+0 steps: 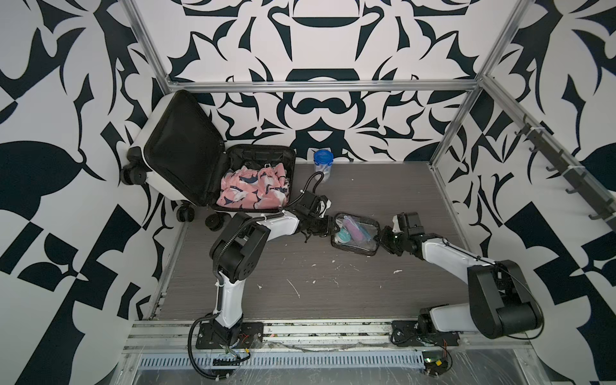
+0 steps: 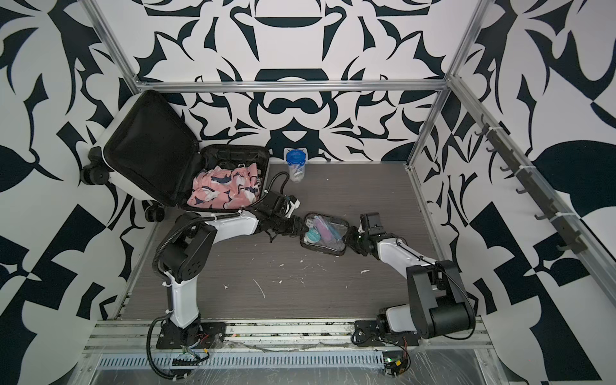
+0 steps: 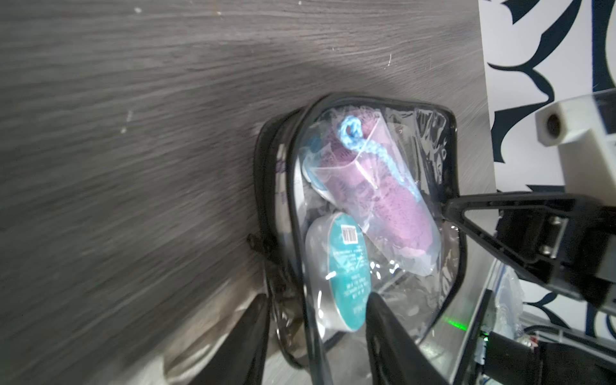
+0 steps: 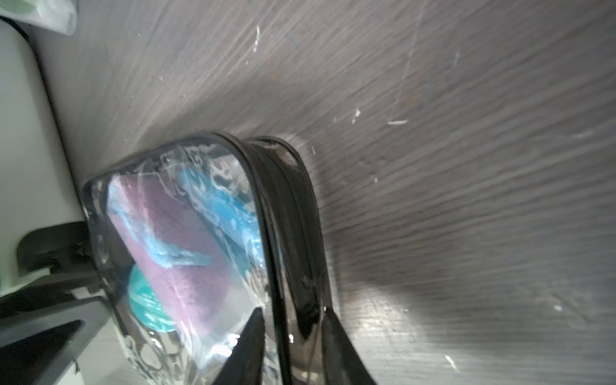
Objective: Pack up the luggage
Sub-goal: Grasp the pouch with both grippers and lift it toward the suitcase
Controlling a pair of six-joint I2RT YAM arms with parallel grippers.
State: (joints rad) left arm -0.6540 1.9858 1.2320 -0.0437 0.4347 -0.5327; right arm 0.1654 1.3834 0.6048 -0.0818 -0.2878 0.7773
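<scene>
In a top view, you see the small white hard-shell suitcase [image 1: 183, 146] lying open at the far-left corner of the grey wood-grain bench [image 1: 333, 293]. Left wrist view: your left pincer [image 3: 318, 300] straddles one end of the clear black-trimmed toiletry pouch [image 3: 366, 186]. Right wrist view: your right pincer [image 4: 293, 311] pinches its black edge.

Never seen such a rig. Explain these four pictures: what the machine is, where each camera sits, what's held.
Two robot arms are bolted at the near edge of a grey table; each ends in a two-finger gripper. Two pictures come from two overhead cameras, nearly identical. The other two come from cameras on the arms' wrists, looking along the fingers. At the back left lies the open luggage with a pink cloth inside; a blue-lidded jar stands beside it. Mid-table, a clear pouch of toiletries is between both grippers: the right gripper pinches its black trim; the left gripper straddles the opposite end, grip unclear.
</scene>
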